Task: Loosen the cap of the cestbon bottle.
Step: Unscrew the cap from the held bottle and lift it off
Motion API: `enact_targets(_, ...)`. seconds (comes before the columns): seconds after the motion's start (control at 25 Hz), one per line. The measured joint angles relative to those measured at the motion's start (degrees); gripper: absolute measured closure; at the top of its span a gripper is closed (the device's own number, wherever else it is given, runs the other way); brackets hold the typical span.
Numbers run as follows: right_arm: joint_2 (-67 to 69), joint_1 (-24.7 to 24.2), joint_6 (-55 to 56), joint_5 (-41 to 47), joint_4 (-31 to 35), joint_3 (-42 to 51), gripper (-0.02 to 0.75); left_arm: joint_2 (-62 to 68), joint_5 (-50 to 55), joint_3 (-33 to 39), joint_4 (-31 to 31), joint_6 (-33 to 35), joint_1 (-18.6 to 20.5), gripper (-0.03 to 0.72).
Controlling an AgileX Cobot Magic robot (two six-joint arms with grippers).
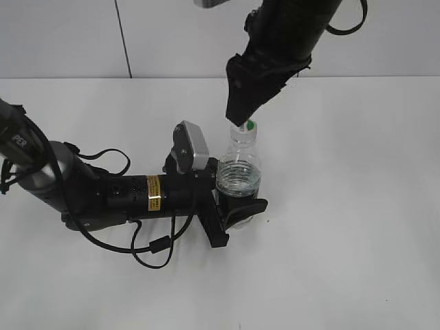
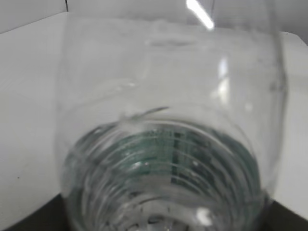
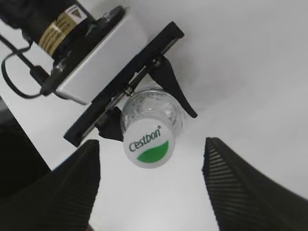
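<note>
The clear cestbon bottle (image 1: 240,170) stands upright on the white table, its lower body clamped in my left gripper (image 1: 240,206). It fills the left wrist view (image 2: 168,144), where its green label band shows through the ribbed plastic. The white cap (image 1: 249,125) with a green mark sits on the neck. In the right wrist view the cap (image 3: 149,145) reads "Cestbon". My right gripper (image 3: 151,187) hangs just above the cap, open, with its two ribbed fingers wide apart and not touching it. In the exterior view its tip (image 1: 237,117) is at the cap.
The left arm (image 1: 124,196) lies low across the white table (image 1: 357,206) from the left, with a loose black cable (image 1: 155,251) in front of it. A grey wall (image 1: 172,34) stands behind the table.
</note>
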Motion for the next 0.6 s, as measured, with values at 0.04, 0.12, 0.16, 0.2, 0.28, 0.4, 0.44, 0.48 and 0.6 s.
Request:
enact_targets(0.04, -0.05, 0.0, 3.58, 0.0, 0.0, -0.06, 0.232, 0.0, 0.06, 0.0, 0.0, 0.0, 0.0, 0.286)
enact_targets(0.12, -0.05, 0.0, 11.25, 0.0, 0.41, -0.06, 0.232, -0.01, 0.1, 0.0, -0.11, 0.0, 0.0, 0.286)
enact_targets(0.16, -0.05, 0.0, 14.71, 0.0, 0.73, -0.06, 0.232, -0.01, 0.1, 0.0, -0.11, 0.0, 0.0, 0.286)
enact_targets(0.2, -0.05, 0.0, 17.44, 0.0, 1.0, -0.06, 0.232, -0.01, 0.1, 0.0, -0.11, 0.0, 0.0, 0.286)
enact_targets(0.28, -0.05, 0.0, 22.78, 0.0, 1.38, -0.06, 0.232, -0.01, 0.1, 0.0, -0.11, 0.0, 0.0, 0.286)
enact_targets(0.4, -0.05, 0.0, 30.48, 0.0, 1.51, -0.06, 0.232, -0.01, 0.1, 0.0, -0.11, 0.0, 0.0, 0.286)
enact_targets(0.44, -0.05, 0.0, 33.6, 0.0, 1.51, -0.06, 0.232, -0.01, 0.1, 0.0, -0.11, 0.0, 0.0, 0.286)
enact_targets(0.48, -0.05, 0.0, 35.78, 0.0, 1.45, -0.06, 0.232, -0.01, 0.1, 0.0, -0.11, 0.0, 0.0, 0.286)
enact_targets(0.6, -0.05, 0.0, 40.81, 0.0, 1.45, -0.06, 0.232, -0.01, 0.1, 0.0, -0.11, 0.0, 0.0, 0.286)
